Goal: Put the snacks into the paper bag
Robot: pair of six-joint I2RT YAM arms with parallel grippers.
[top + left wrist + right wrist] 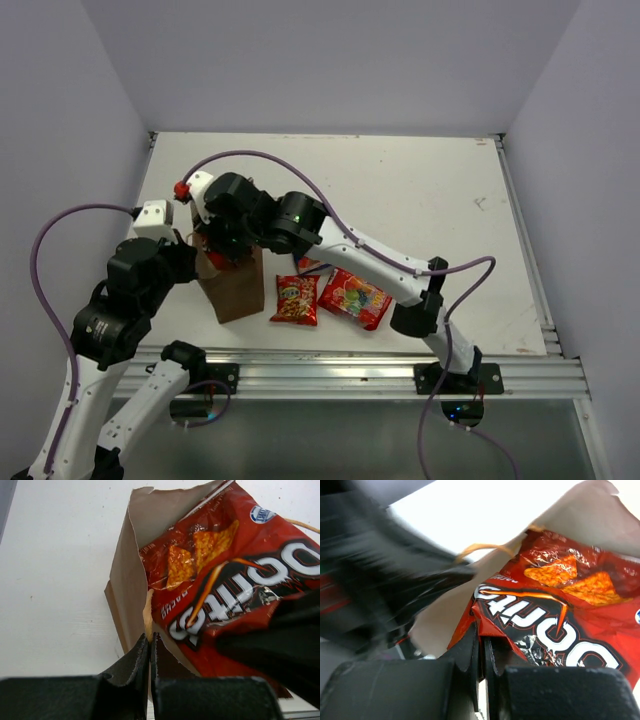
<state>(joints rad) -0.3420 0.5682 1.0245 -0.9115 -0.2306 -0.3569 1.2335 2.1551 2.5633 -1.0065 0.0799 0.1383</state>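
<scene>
Paper bag (238, 292) stood upright near the front left edge of the table (430, 190), its mouth held by the left gripper (150, 641), whose fingers were pressed together on the cord handle. Large red-orange chip bag (235, 575) lay partly inside that mouth, pinched at one edge between the closed fingers of the right gripper (481, 641). Small red-yellow packet (295, 299) and red candy-print packet (354, 297) lay flat on the table just right of the bag, side by side.
</scene>
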